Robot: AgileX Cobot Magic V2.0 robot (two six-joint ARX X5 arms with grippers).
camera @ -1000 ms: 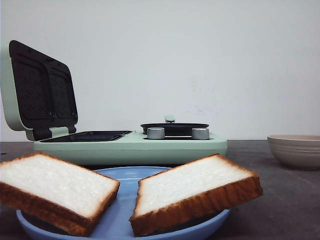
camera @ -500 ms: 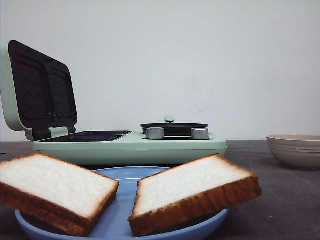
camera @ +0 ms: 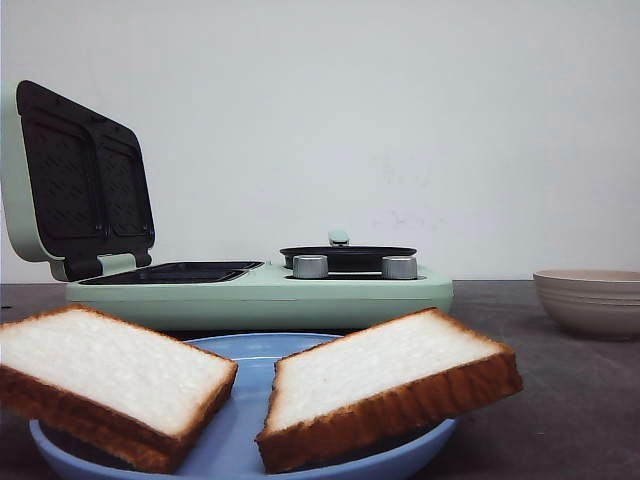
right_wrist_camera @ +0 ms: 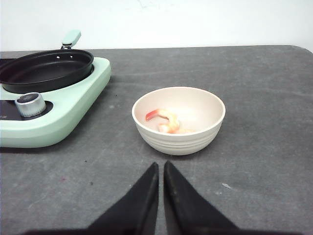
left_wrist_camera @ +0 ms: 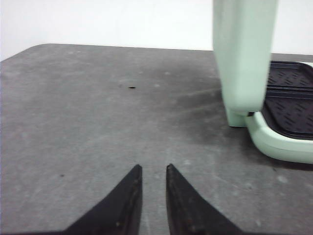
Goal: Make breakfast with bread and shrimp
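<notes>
Two thick square slices of white bread (camera: pixel 370 385), soft and pale on top with golden-brown crusts, lie tilted on a smooth blue plate (camera: pixel 245 425) at the near edge of a matte dark grey table (camera: pixel 560 400). Behind the plate stands a mint-green breakfast maker (camera: pixel 260 290), its lid raised upright to show dark ribbed grill plates, with a shallow round black pan (camera: pixel 348 255) and two metal knobs on its right half. To the right sits a beige ribbed bowl (right_wrist_camera: pixel 178 120), and inside it lies a curled orange-pink shrimp (right_wrist_camera: pixel 164 120). The left tool (left_wrist_camera: pixel 152 171) hangs above bare table beside the raised lid, its black pointed tips slightly apart and holding nothing. The right tool (right_wrist_camera: pixel 161 167), near the bowl, has its tips almost pressed together, also holding nothing.
</notes>
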